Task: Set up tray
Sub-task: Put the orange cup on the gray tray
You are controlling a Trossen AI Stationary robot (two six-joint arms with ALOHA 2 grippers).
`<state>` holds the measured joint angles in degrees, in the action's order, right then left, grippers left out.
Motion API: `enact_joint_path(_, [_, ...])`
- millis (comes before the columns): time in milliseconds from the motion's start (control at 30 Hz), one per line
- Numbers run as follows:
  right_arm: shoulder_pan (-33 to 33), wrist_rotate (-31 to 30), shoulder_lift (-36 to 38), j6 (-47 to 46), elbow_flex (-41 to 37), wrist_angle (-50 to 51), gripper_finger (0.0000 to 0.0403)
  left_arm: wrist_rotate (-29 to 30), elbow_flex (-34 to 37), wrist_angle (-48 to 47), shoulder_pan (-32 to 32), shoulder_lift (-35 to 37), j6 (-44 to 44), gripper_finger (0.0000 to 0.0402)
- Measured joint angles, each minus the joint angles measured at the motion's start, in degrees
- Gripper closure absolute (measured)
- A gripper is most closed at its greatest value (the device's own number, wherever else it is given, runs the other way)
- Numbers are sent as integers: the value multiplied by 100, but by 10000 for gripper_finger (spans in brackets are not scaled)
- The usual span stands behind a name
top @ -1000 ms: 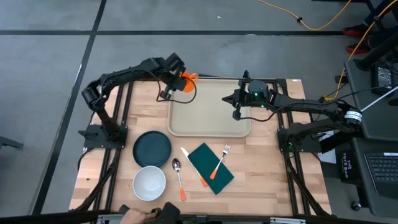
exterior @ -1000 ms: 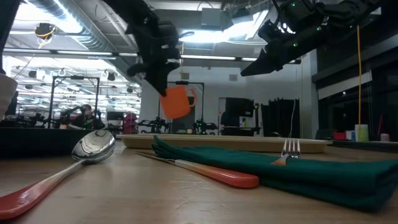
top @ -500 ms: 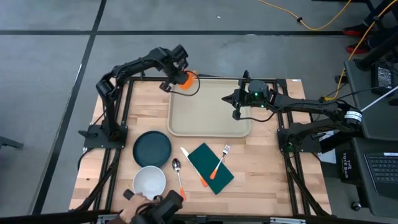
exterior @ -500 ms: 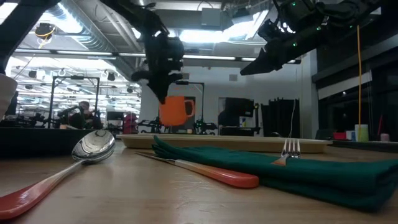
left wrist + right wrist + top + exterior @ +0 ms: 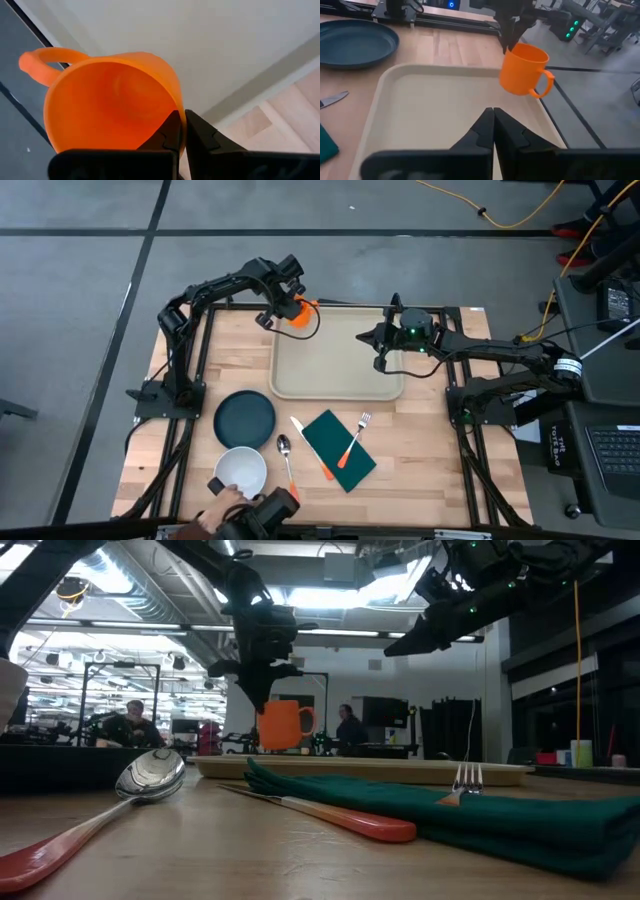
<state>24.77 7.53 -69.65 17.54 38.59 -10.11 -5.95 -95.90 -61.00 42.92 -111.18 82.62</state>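
Note:
The orange mug (image 5: 298,311) hangs from my left gripper (image 5: 285,300) over the far left corner of the beige tray (image 5: 335,355). In the low view the mug (image 5: 283,725) is upright, its base just above the tray (image 5: 400,770); whether it touches I cannot tell. The right wrist view shows the mug (image 5: 522,70) with its handle toward the table's far right corner. My right gripper (image 5: 372,340) is shut and hovers above the tray's right part, touching nothing. My left gripper (image 5: 182,131) pinches the mug's rim (image 5: 176,106) on the side opposite the handle, one finger (image 5: 170,134) inside the cup and one (image 5: 199,136) outside. The fingers come from above, pointing down. The mug hangs upright below them.
Near the tray lie a dark blue plate (image 5: 245,418), a white bowl (image 5: 240,472), a spoon (image 5: 287,460), a knife (image 5: 312,448) and a green napkin (image 5: 338,448) with a fork (image 5: 353,440) on it. A person's hand (image 5: 215,515) shows at the near edge beside the bowl.
My left gripper has moved toward the far edge and down, lowering the mug toward the tray's far left corner. The mug has turned from tilted to upright. A person's hand has moved further in at the near edge by the bowl.

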Motion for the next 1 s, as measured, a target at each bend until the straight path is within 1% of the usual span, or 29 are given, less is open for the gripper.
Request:
enact_joint_path(400, [3,-12,0,113,0,-85,392,-72,4,-1,-5,-59,78,400])
enact_joint_path(567, [3,-9,0,109,0,-83,392,124,7,-1,-6,-298,117,400])
enact_joint_path(833, [3,-7,0,103,0,-83,392,89,11,272,-7,-396,261,400])
enact_joint_path(1000, [3,-4,0,108,0,-83,392,91,11,251,-5,-396,264,400])
